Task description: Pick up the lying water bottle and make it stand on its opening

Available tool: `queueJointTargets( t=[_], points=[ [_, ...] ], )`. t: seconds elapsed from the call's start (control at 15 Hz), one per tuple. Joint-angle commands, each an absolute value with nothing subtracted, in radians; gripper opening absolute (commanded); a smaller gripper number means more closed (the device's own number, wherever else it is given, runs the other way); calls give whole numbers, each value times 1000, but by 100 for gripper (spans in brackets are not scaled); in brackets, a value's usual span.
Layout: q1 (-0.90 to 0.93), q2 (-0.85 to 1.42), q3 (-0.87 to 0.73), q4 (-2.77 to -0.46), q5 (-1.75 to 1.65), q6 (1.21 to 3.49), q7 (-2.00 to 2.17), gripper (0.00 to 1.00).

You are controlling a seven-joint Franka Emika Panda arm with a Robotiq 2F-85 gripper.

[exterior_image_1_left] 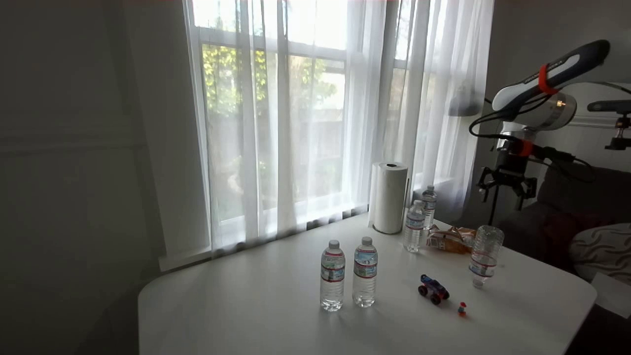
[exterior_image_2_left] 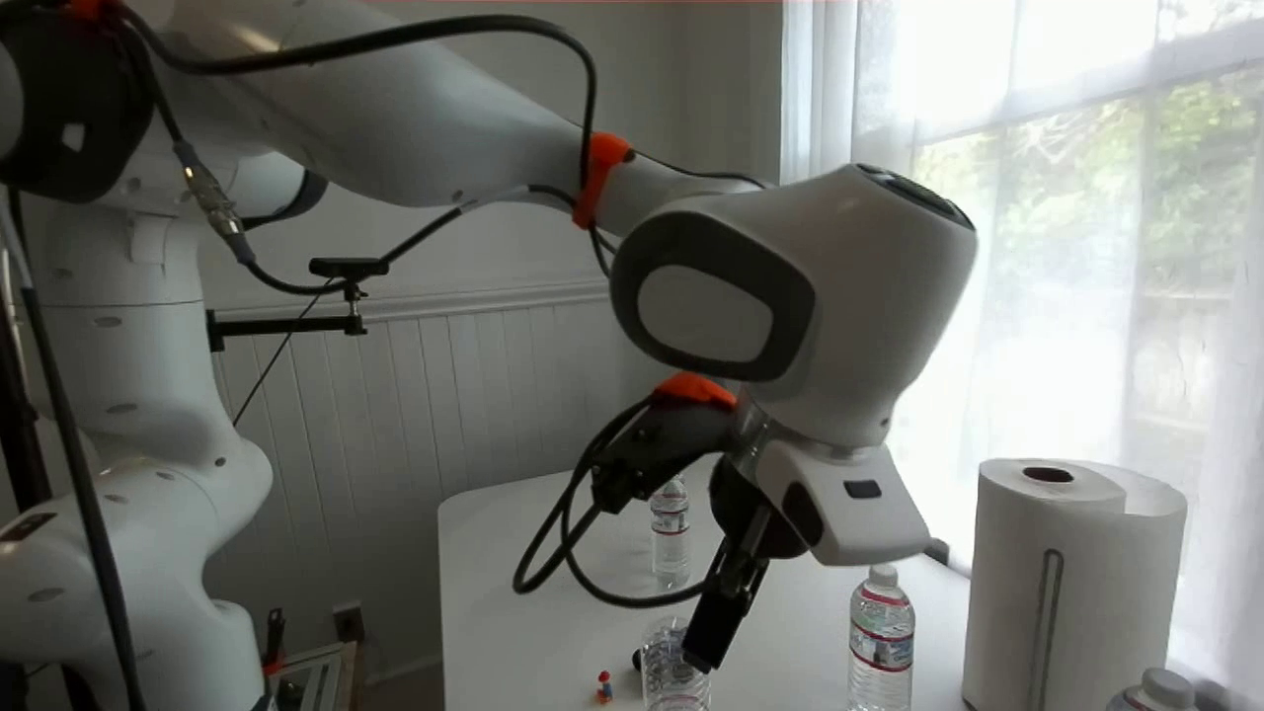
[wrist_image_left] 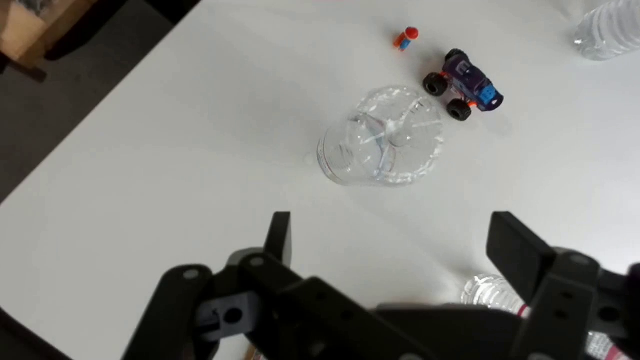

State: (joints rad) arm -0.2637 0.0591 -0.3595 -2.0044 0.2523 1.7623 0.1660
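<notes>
Can make out a red-edged label (exterior_image_1_left: 482, 265) on the clear plastic water bottle (exterior_image_1_left: 487, 246), but cannot read its print. Find that bottle upended on the white table (exterior_image_1_left: 246, 305), mouth down, lower than the gripper (wrist_image_left: 390, 237) and apart from it. Parted wide at the jaws, with only air between.

White table (exterior_image_1_left: 246, 305), in an exterior view, clock centred on the truck (exterior_image_1_left: 434, 290). Figure (exterior_image_1_left: 462, 309) at 4 o'clock, near it. Water bottle (exterior_image_1_left: 485, 256) at 2, mouth down (the only one inverted). Upright bottle pair (exterior_image_1_left: 365, 276) at 9. Two more bottles (exterior_image_1_left: 415, 229), upright, at 12. Bag (exterior_image_1_left: 446, 241) at 1, near these. Paper roll (exterior_image_1_left: 388, 202) on end at 11.
</notes>
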Motion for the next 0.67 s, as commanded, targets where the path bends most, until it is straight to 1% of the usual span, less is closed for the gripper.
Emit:
queueJointTargets(
  t=[0.0, 0.27, 0.6],
  points=[
    [-260, -118, -317, -2179, 167, 1946, 149, 100],
    [-266, -222, -283, -2282, 121, 2075, 150, 100],
    [-272, -313, -258, -2363, 75, 2143, 149, 100]
  ],
)
